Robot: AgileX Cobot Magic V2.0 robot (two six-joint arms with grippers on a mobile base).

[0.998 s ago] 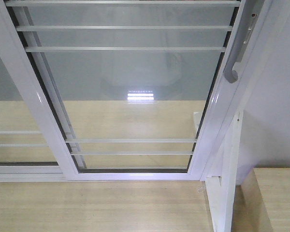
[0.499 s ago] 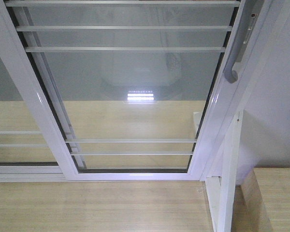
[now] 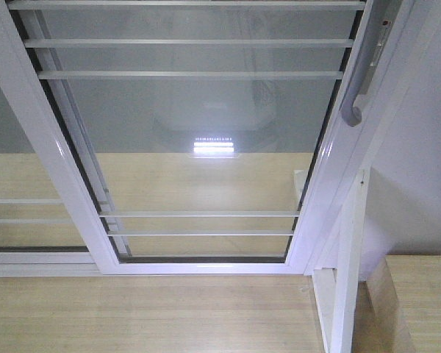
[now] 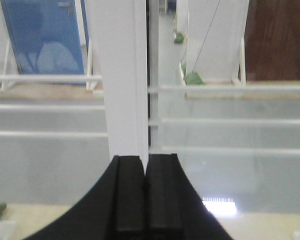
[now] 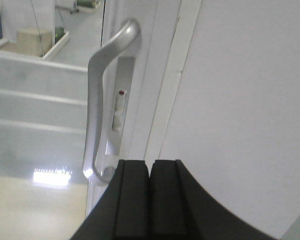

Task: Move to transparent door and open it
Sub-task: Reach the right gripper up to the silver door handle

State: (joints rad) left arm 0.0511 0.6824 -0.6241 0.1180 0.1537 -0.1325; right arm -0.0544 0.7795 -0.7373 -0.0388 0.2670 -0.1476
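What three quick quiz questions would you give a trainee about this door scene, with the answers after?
1. True or false: the right end effector is clamped around the handle.
2. In the front view, where on the door is the handle? A: left edge. B: right edge. C: bottom rail.
3. Fill in: the left end effector is ____ (open or shut).

Key:
1. False. Its fingers are pressed together with nothing between them, and the handle is up and to the left.
2. B.
3. Shut.
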